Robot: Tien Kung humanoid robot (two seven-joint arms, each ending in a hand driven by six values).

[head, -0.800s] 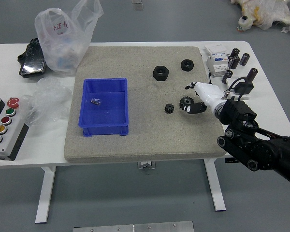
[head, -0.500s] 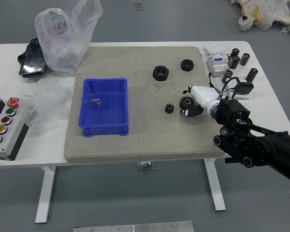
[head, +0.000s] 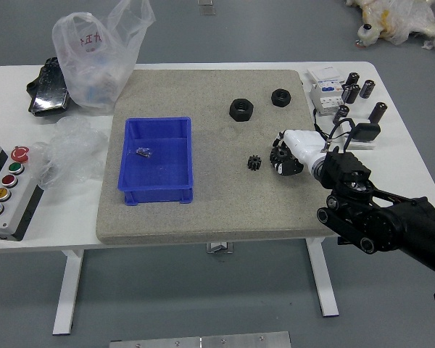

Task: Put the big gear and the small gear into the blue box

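The right hand [head: 302,148] has its black fingers closed around the big gear [head: 278,154] on the grey-beige mat [head: 225,210]; the small gear [head: 254,163] lies just left of them, apart. Farther left stands the blue box [head: 157,196], and beyond the gears sit two black nuts [head: 241,109]

Matt vs shiny stuff
Smooth-looking blue rectangular plastic box [head: 156,196], and the grey-beige rectangular mat [head: 225,210] under it is pretty matt and grainy. Crumpled clear plastic film [head: 72,156] left of the box? Kinda glossy.
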